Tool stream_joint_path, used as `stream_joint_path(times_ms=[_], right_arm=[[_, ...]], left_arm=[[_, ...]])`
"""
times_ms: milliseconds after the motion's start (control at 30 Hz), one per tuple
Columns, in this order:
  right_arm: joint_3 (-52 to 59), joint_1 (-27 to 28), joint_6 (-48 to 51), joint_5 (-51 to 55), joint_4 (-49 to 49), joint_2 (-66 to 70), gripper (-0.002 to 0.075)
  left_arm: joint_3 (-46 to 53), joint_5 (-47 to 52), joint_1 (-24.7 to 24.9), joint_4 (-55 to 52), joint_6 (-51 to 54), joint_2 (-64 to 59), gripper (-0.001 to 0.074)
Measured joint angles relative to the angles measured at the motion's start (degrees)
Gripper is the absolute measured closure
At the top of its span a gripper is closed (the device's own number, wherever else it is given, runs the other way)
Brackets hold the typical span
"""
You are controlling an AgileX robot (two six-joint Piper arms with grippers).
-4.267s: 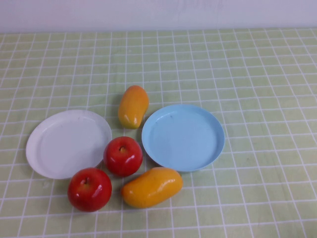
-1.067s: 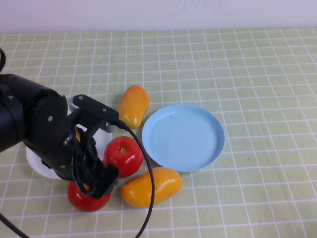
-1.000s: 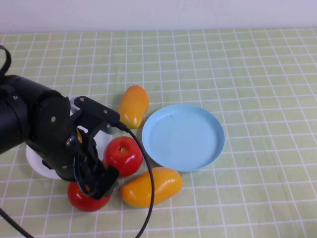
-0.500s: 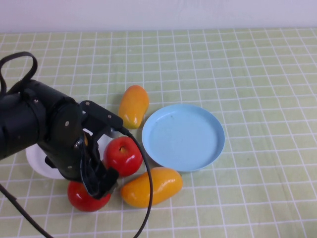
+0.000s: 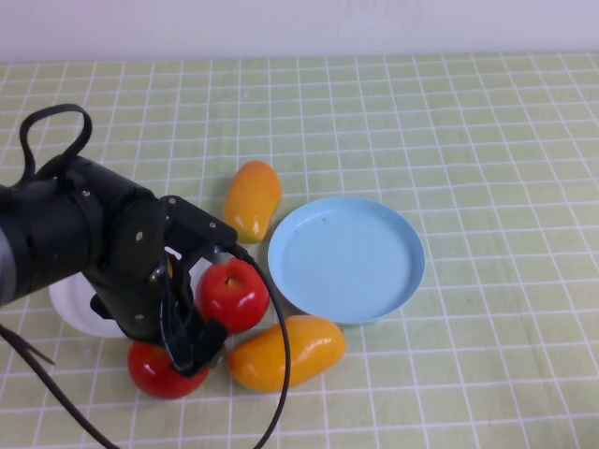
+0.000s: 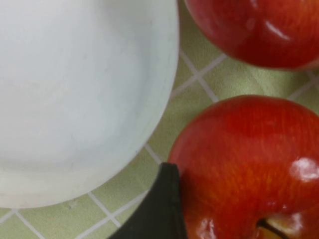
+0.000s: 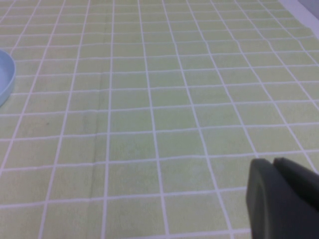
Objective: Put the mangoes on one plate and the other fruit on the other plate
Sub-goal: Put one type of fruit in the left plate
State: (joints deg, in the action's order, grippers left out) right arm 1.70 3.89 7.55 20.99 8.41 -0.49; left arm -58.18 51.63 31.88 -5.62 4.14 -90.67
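The table (image 5: 468, 122), covered in a green cloth with a white grid, carried everything. The left arm (image 5: 75, 243), black and bulky, reached in from the robot's left and hid most of the white plate (image 5: 70, 304), which lay just behind the left claw (image 5: 192, 351). The blue plate (image 5: 346, 257) sat well to the claw's right with nothing on it.

One mango (image 5: 285, 353) lay on the cloth just right of the left claw, its far end close to the blue plate's near rim. The other mango (image 5: 251, 199) lay farther back, beyond the claw and beside the blue plate's left edge.

The near apple (image 5: 159, 371) sat directly under the left claw; the wrist view showed one dark finger (image 6: 157, 209) pressed against that apple's side (image 6: 244, 169), though whether the claw was open or clamped could not be told. The second apple (image 5: 232, 295) rested just behind the claw, near the white plate's edge (image 6: 75, 99).

The right claw (image 7: 281, 199) appeared only in its own wrist view, over bare cloth, its fingers together.
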Motion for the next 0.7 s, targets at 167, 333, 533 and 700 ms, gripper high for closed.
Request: stream_joint_path(times_ms=[167, 333, 533, 700], right_arm=[[0.00, 0.00, 0.00, 0.00, 0.00, 0.00, 0.0742], [0.00, 0.00, 0.00, 0.00, 0.00, 0.00, 0.0742], [0.00, 0.00, 0.00, 0.00, 0.00, 0.00, 0.0742], [0.00, 0.00, 0.00, 0.00, 0.00, 0.00, 0.0743]], left_arm=[[-0.26, 0.00, 0.00, 0.00, -0.10, -0.31, 0.0066], [-0.26, 0.30, 0.00, 0.00, -0.37, -0.31, 0.0127], [-0.26, 0.44, 0.00, 0.00, -0.37, -0.31, 0.0165], [-2.93, 5.08, 0.00, 0.00, -0.37, -0.18, 0.0165]])
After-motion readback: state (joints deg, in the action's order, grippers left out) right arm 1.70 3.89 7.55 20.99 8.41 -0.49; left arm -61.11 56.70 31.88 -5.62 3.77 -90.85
